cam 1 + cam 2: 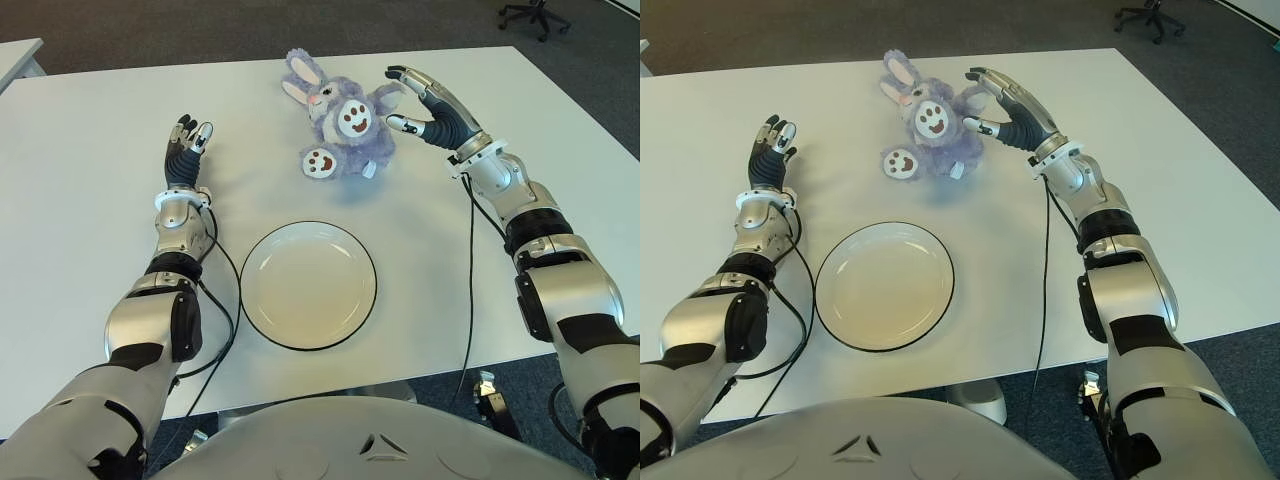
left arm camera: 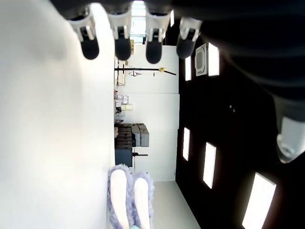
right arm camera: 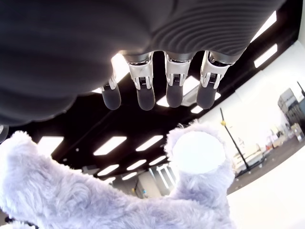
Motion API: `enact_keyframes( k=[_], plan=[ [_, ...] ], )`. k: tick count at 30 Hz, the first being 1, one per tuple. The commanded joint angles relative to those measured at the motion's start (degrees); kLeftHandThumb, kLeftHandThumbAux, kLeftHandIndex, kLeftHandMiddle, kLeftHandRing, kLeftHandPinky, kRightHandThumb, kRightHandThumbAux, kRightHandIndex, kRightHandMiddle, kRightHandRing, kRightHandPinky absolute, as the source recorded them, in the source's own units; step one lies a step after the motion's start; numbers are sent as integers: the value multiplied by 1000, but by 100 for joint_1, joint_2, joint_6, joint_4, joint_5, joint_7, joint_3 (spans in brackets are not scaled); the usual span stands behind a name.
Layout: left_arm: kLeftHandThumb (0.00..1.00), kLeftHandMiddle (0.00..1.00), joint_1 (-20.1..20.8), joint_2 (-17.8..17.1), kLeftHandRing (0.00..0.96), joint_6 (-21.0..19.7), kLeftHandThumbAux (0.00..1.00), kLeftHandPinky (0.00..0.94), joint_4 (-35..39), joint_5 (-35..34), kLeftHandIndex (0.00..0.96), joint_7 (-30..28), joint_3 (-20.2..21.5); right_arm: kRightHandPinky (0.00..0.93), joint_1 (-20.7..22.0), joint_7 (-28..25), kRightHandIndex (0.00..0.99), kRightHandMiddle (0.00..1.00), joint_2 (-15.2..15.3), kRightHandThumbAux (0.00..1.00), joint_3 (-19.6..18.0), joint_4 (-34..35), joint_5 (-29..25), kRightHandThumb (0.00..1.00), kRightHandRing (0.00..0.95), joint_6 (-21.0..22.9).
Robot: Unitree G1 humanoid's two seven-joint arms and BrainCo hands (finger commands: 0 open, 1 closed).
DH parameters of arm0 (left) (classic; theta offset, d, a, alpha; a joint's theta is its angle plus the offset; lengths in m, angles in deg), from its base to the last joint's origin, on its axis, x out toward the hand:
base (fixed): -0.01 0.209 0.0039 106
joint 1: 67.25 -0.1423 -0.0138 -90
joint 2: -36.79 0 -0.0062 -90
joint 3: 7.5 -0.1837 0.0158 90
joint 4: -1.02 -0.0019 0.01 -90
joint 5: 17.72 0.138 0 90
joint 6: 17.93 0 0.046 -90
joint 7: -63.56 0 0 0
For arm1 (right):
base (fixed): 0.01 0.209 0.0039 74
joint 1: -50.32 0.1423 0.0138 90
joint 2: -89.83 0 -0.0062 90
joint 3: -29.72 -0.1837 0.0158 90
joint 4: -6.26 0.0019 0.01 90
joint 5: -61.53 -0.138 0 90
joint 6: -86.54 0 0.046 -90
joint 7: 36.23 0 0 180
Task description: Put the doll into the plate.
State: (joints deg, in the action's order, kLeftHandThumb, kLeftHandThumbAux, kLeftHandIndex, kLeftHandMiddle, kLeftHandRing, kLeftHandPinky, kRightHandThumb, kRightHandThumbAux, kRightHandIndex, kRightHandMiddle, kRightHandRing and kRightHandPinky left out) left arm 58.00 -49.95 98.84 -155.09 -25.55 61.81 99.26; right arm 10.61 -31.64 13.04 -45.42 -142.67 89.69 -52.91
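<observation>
A purple plush bunny doll lies on the white table at the far middle, its white foot soles facing me. My right hand is open just to its right, fingers spread above and thumb low beside the doll's body; it holds nothing. In the right wrist view the doll's fur fills the space under the straight fingers. A white plate with a black rim sits empty in front of the doll, nearer me. My left hand shows open to the plate's far left.
A black cable hangs from the right forearm over the table's front edge. An office chair base stands on the dark floor beyond the table's far right corner. Another table's corner shows at far left.
</observation>
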Motion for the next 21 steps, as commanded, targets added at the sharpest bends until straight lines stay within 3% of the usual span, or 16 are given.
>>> enact_keyframes(
  k=[1,21],
  plan=[
    [0,84,-556,337,32,-400,474,0,-446,56,0,73,-69,0,-36,83,0,0,16,129,86,43,151,291,0,43],
    [0,84,-575,365,37,-401,463,0,-429,39,0,72,-62,0,-149,96,0,0,77,120,265,271,309,276,0,-155]
  ],
)
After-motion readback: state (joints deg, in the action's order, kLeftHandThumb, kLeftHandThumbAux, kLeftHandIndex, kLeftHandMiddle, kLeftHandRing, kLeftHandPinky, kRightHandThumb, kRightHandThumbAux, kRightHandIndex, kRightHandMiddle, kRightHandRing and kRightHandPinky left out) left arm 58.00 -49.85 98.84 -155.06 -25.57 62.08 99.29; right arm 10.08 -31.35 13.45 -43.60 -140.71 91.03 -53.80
